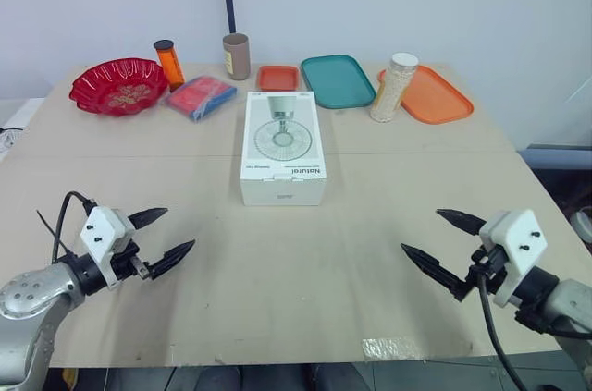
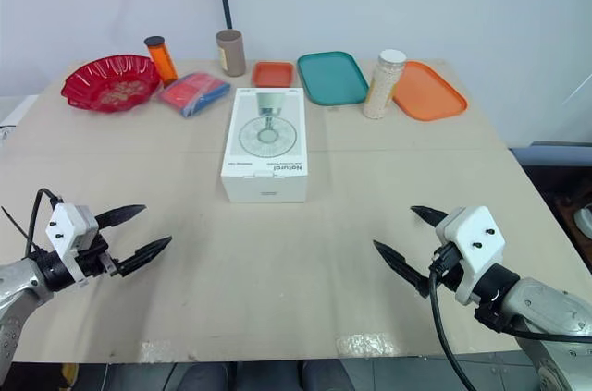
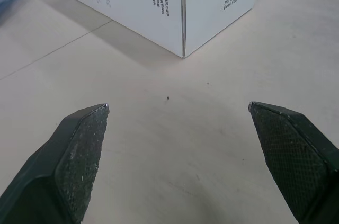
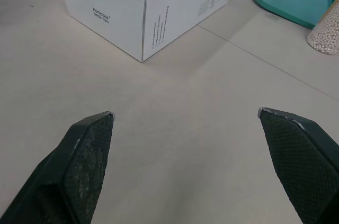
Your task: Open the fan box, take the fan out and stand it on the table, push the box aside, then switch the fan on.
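Observation:
The white fan box [image 1: 283, 146] lies flat and closed in the middle of the table, a fan drawn on its lid. In the wrist views I see its near corners [image 3: 183, 7] [image 4: 143, 7]. My left gripper [image 1: 157, 236] hovers open over the table's near left part, well short of the box. Over the near right part my right gripper [image 1: 442, 241] is open too, with nothing between its fingers [image 4: 87, 155].
Along the far edge stand a red bowl [image 1: 118, 86], an orange bottle [image 1: 169, 62], a blue-and-red packet [image 1: 201, 96], a brown cup [image 1: 237, 55], a small orange tray [image 1: 277, 78], a teal tray [image 1: 337, 80], a grain jar [image 1: 394, 87] and an orange tray [image 1: 435, 95].

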